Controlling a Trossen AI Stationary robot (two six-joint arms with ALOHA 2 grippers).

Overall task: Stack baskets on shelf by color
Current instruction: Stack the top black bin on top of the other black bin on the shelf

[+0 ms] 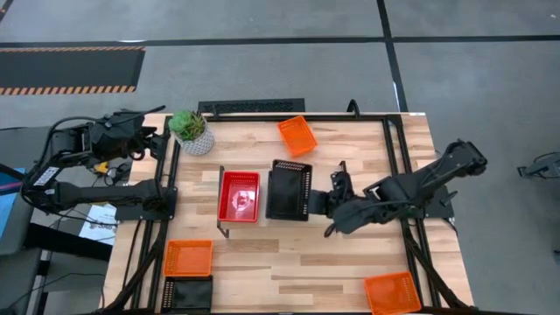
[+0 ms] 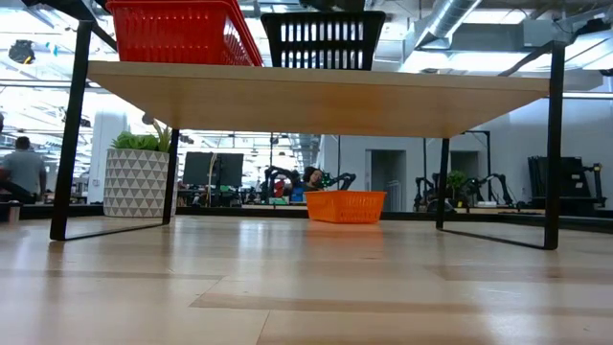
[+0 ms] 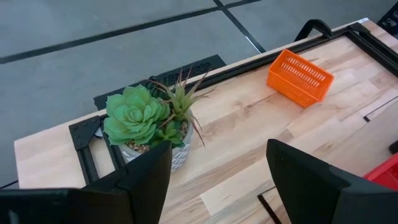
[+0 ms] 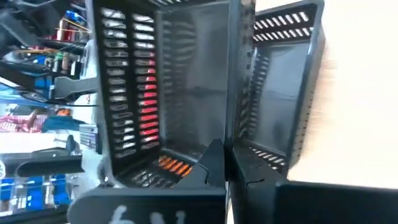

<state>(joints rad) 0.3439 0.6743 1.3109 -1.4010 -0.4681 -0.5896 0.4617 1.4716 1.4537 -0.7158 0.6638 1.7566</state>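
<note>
Black basket [image 1: 289, 190] wall pinched by right gripper [image 1: 325, 203], shelf mostly hidden.

Overhead light is falling evenly on my table [image 1: 297, 262], shadows staying soft. Low view is glaring at upper right from ceiling lights, the shelf [image 2: 316, 96] underside looking dim. My right wrist view is blurring badly, washing out white at right edge.

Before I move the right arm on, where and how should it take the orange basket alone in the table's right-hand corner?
Pinch the orange basket by the rim of the wall facing the middle of the table, coming straight down from above. It sits open side up, so one of the fingers can go inside the thin mesh wall and one outside.
</note>
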